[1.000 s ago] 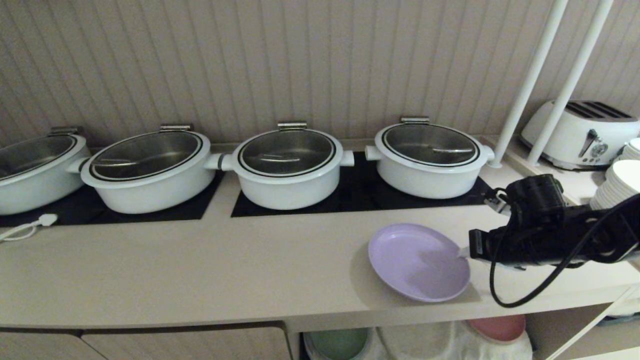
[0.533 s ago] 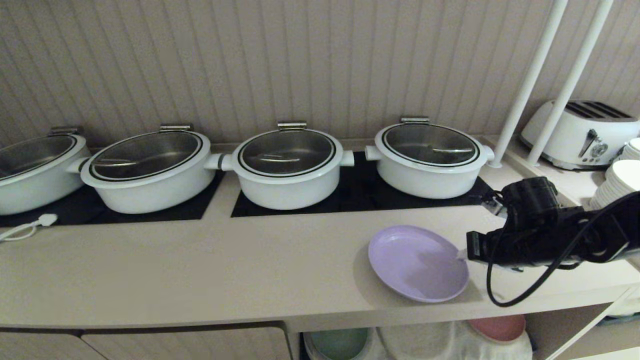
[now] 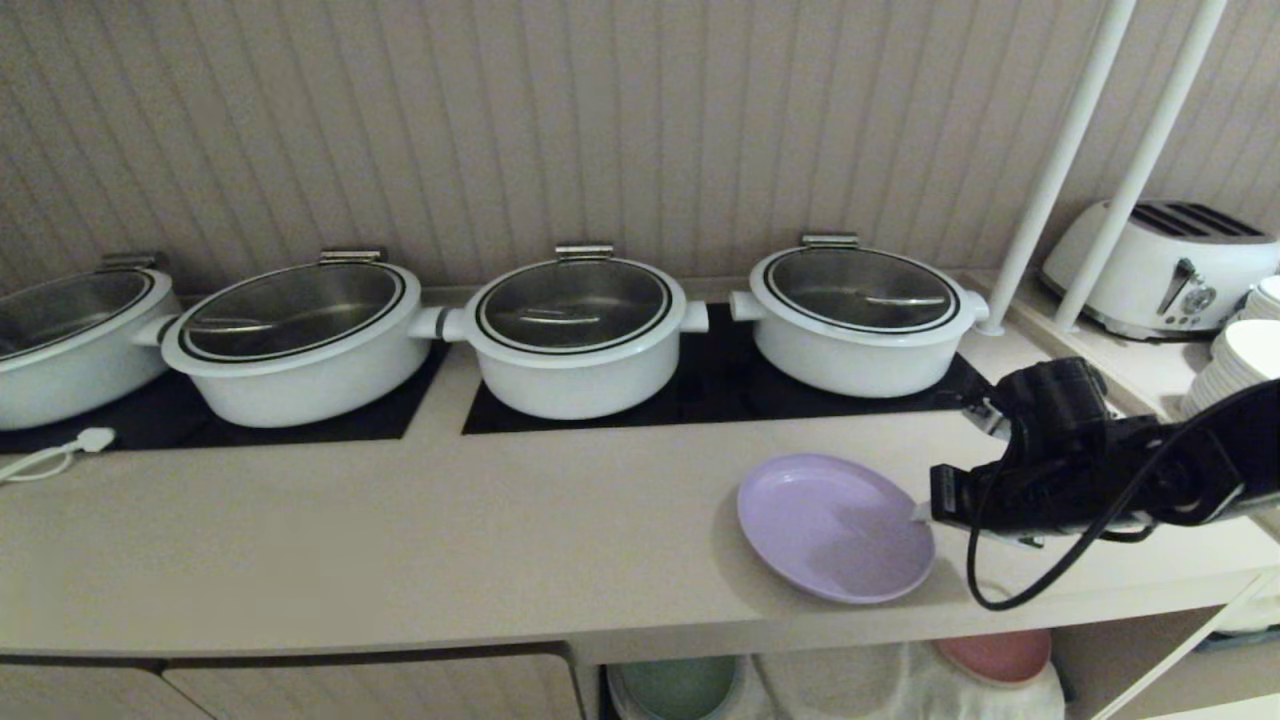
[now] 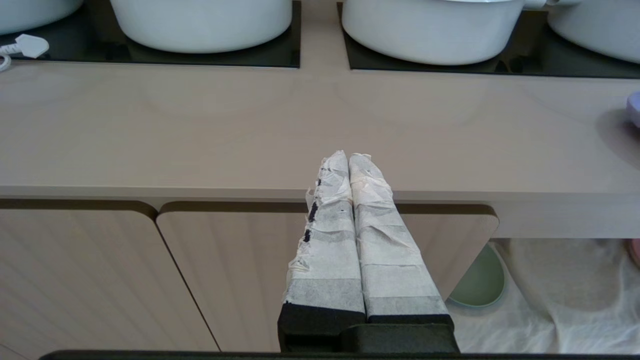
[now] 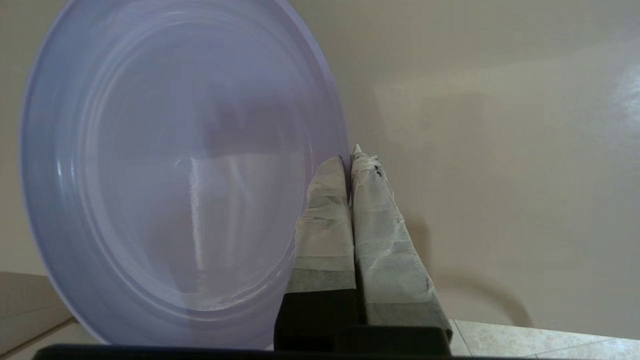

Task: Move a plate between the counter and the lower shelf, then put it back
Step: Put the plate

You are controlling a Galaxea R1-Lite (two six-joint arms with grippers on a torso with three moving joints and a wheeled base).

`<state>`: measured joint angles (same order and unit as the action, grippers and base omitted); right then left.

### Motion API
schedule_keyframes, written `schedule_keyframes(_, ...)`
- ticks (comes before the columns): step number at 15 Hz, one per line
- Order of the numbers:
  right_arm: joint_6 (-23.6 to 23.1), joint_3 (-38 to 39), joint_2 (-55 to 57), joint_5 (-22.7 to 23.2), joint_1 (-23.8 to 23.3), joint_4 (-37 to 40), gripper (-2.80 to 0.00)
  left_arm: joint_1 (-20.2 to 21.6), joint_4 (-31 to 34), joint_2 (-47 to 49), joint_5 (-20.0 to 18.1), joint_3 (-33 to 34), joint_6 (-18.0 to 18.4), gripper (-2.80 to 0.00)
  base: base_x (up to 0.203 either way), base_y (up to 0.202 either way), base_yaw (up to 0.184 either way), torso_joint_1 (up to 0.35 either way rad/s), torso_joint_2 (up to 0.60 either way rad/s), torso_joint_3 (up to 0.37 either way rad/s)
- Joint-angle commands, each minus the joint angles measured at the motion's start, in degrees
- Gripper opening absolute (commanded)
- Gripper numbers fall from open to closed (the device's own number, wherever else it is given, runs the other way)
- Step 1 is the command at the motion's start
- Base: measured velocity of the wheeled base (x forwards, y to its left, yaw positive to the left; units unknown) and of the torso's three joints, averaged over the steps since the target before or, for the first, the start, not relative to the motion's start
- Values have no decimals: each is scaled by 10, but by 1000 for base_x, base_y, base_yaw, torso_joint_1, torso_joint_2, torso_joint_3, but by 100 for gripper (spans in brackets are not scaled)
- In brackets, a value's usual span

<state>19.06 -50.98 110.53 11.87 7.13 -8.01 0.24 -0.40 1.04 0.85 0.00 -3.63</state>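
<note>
Far left, a white plug and cord (image 3: 60, 452) lies on the long glossy beige counter (image 3: 400, 530), in front of four white lidded pots (image 3: 575, 335) standing in a row on black inset hob panels. The left gripper (image 4: 350, 165) hangs parked in front of the cabinet doors, fingertips reaching above the counter's front edge in its view, its taped fingers pressed together on nothing.

Further right, the round pale lilac plate (image 3: 835, 525) sits near the counter's front edge, with its right side raised a little. The right gripper (image 5: 350, 160) pinches that right rim, its taped fingers (image 5: 372, 215) closed flat on the thin edge. Below, in the cloth-draped lower shelf (image 3: 850, 685), a green plate (image 3: 675, 685) and a pink plate (image 3: 995, 655) show on either side of a bare patch of cloth. At the far right stand a white toaster (image 3: 1165, 265) and a stack of white plates (image 3: 1235, 375).

The step in hand looks like setting the plate down on the counter. To do it well, the arm should lower until the whole underside lies flat, then part the fingers and draw straight back to the right, so that the rim is not dragged toward the edge.

Against the frame one second earlier, the plate's far rim sits slightly lower and the gripper has sunk a touch and edged left; nothing else has shifted.
</note>
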Motion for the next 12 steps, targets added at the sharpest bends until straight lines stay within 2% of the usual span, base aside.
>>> schedule_keyframes(1,1,0,2,1,0,-1,-280,0,0,0,0,0,-1,-280,0,0,0,0,0,0)
schedule_keyframes(12,0,0,4,1,1,-2,-280,0,0,0,0,0,-1,-280,0,0,0,0,0,0)
